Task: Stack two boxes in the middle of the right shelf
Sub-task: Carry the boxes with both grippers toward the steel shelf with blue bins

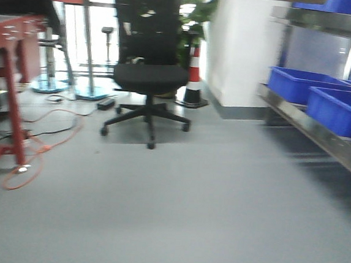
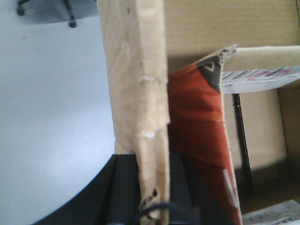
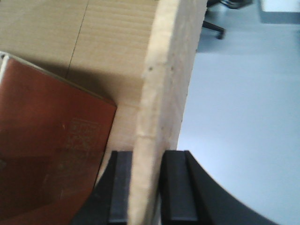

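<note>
Looking ahead through the front camera, I log the right shelf (image 1: 322, 137) running along the right side, with blue bins (image 1: 299, 84) sitting on it. A black office chair (image 1: 150, 74) stands far centre and a red workbench (image 1: 13, 49) is at left.

Left wrist view: the left gripper (image 2: 143, 161) is clamped on an upright wall of the brown box (image 2: 140, 70). Grey floor shows to its left and a red-printed carton (image 2: 197, 131) lies inside.

Right wrist view: the right gripper (image 3: 147, 159) pinches a box wall, one black pad on either side, with floor at right.
</note>
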